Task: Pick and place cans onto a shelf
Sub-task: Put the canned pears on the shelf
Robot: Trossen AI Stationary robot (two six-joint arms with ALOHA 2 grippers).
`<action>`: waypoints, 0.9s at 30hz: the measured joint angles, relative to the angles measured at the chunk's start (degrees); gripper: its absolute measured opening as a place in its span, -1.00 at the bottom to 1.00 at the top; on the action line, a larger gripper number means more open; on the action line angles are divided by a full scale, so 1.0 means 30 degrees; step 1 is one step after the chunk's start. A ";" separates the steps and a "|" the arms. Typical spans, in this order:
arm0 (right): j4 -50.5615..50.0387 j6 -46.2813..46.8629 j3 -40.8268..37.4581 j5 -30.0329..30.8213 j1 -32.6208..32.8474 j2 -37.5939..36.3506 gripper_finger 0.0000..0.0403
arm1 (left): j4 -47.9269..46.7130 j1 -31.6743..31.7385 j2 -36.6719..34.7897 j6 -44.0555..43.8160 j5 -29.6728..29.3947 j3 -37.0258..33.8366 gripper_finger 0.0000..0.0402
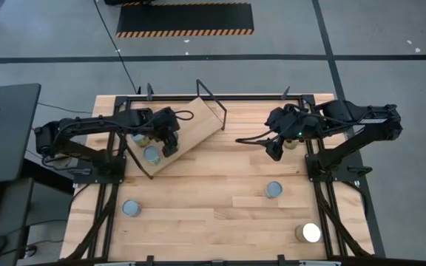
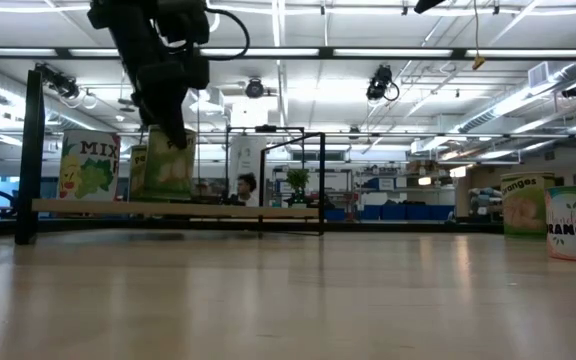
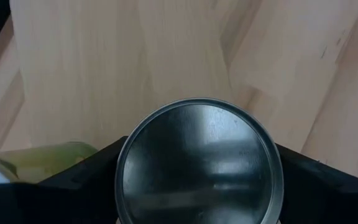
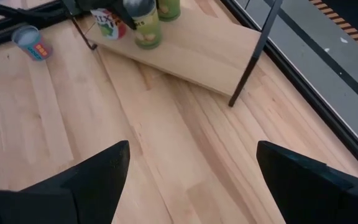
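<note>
My left gripper (image 1: 170, 139) is over the near part of the shelf (image 1: 192, 124), a light-wood board with a black wire frame. It is open around a can (image 3: 199, 163) with a silvery top and a yellowish-green side (image 2: 171, 162). Two more cans (image 1: 151, 154) (image 1: 139, 138) stand on the board beside it. Other cans stand on the tabletop (image 1: 131, 208) (image 1: 274, 190) (image 1: 310, 233). My right gripper (image 4: 191, 180) hangs open above the table's right part (image 1: 274, 151), holding nothing. My left gripper has the can between its two fingers, one on each side of the round top rim (image 3: 122, 169). The fingers (image 2: 173, 135) come from above, slanting down. The can stands upright on the shelf board.
The shelf lies skewed on the slatted wooden tabletop (image 1: 220, 214), with an upright wire end frame (image 1: 213, 100) on its far right side. One can (image 1: 293, 142) stands close by my right arm. Bare wood lies between the shelf and the near cans.
</note>
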 joint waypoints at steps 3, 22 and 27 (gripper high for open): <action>0.0184 0.0000 0.0000 0.0007 -0.0010 0.0000 0.78 | -0.0056 -0.0034 0.0005 0.0008 0.0026 0.0000 0.63; 0.1220 0.0000 0.0000 -0.0357 -0.0510 0.0000 0.78 | 0.0260 -0.0034 0.0022 -0.0136 0.0286 0.0000 0.70; 0.1214 0.0091 0.0000 -0.0364 -0.0510 0.0000 0.78 | -0.0014 -0.0042 0.0078 -0.0151 0.0505 0.0007 0.74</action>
